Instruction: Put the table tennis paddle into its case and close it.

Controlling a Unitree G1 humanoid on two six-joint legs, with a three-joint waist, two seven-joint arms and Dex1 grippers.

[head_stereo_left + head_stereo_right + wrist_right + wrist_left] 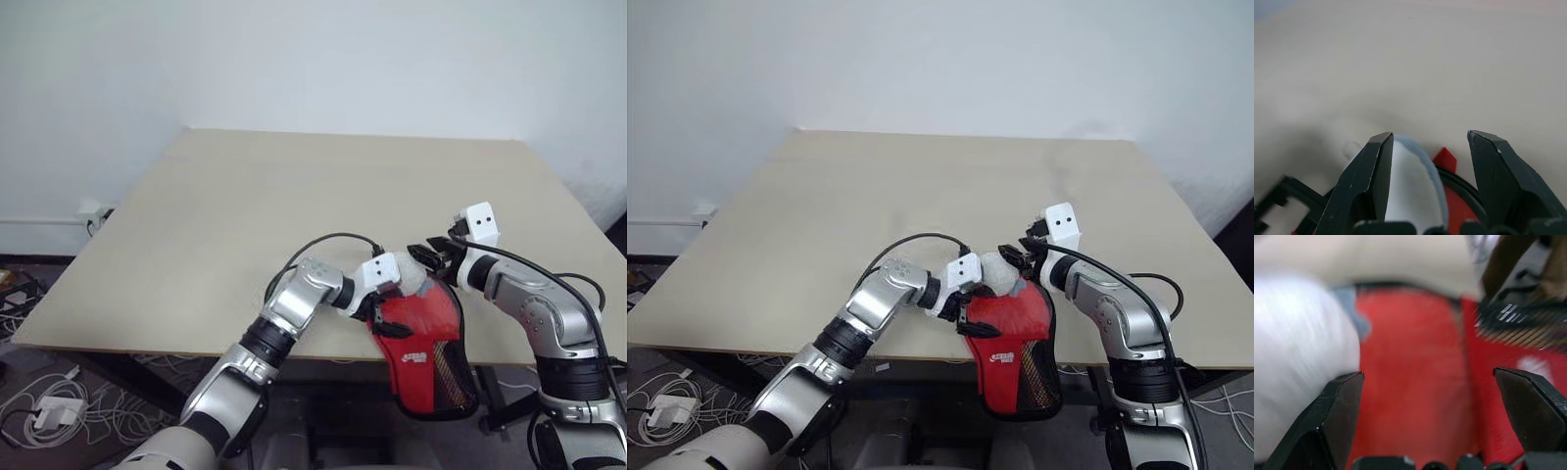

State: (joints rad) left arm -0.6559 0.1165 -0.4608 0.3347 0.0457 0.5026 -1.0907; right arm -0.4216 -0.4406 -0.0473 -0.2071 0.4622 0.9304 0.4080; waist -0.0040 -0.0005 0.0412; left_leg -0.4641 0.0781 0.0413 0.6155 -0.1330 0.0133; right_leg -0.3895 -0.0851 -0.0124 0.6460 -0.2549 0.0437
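I am watching both arms reaching in over the near edge of the bench, meeting at the case. My left arm is coming in from the lower left with the elbow bent and the wrist turned toward the right, so the left hand is pointing across and slightly down onto the red cover. Its fingers are standing wide apart, with red fabric between them and nothing gripped. My right arm is bending up from the lower right, forearm angling inward, and the right hand is hovering just above the far, rounded end of the case, pointing toward the left. Its fingers are standing partly apart, straddling a pale blue-white edge at that end without pinching it.

The case is lying half on the bench and half hanging off the near edge, its long axis running away from me, narrow mesh end drooping down toward me.
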